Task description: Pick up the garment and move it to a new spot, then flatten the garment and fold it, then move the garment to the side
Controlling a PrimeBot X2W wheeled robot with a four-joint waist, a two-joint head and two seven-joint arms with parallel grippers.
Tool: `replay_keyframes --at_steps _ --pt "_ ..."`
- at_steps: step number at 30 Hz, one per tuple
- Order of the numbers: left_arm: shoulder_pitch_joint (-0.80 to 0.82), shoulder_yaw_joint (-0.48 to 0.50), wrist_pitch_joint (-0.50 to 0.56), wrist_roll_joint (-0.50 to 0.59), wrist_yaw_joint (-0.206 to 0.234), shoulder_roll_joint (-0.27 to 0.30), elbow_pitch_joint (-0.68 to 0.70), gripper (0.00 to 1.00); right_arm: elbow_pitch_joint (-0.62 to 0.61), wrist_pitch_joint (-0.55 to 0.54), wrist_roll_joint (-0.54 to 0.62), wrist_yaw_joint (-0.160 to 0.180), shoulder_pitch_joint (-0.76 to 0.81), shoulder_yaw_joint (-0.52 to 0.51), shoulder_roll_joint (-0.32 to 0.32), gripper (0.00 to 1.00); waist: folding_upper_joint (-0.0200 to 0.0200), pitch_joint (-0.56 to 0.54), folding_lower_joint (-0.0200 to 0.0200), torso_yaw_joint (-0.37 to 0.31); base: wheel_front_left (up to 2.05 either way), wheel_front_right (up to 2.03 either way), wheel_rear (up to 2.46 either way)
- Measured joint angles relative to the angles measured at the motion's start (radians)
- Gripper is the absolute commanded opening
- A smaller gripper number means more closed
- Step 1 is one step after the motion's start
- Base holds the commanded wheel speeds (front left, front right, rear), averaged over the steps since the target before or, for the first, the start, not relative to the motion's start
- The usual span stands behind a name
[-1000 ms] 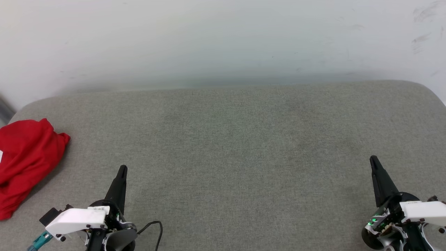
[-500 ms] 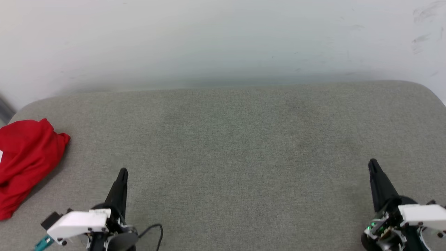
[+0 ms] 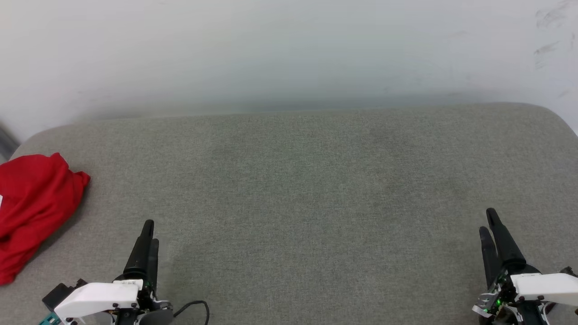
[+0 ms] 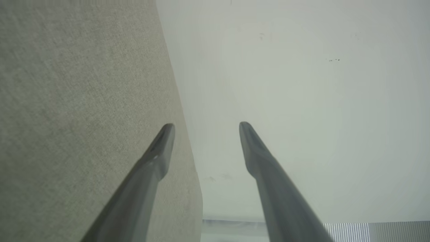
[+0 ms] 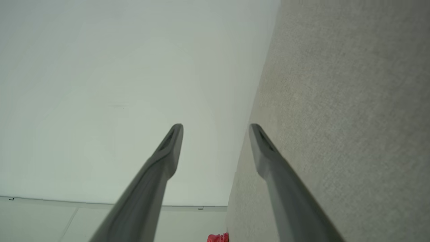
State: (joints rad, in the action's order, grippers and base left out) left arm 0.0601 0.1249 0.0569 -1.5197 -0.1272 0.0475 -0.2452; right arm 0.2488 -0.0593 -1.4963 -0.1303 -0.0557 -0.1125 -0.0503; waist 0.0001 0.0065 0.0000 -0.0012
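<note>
Bearing the garment (image 3: 36, 212), a grey fabric surface (image 3: 316, 180) meets a pale wall (image 3: 289, 45).

The head camera looks forward and down from above onto the grey cushion (image 3: 316, 180) and the white wall (image 3: 289, 54) behind, while both wrist cameras, rolled sideways close over that cushion, face the same wall, the right one also catching the head view's far-off garment (image 5: 218, 238).
</note>
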Motion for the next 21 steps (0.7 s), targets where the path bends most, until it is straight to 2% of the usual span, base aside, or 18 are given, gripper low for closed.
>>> replay_keyframes --at_steps 7,21 --pt "0.000 0.004 -0.032 0.148 0.042 0.000 0.066 1.00 -0.056 0.030 0.156 0.000 0.005 0.007 0.000 1.00 0.0000 0.003 0.0000 0.000 0.00 0.00 0.00" --pt "-0.037 -0.054 -0.087 0.463 0.130 0.000 0.140 1.00 -0.132 0.086 0.512 0.000 0.021 0.038 0.001 1.00 0.0000 0.008 0.0000 -0.001 0.00 0.00 0.00"
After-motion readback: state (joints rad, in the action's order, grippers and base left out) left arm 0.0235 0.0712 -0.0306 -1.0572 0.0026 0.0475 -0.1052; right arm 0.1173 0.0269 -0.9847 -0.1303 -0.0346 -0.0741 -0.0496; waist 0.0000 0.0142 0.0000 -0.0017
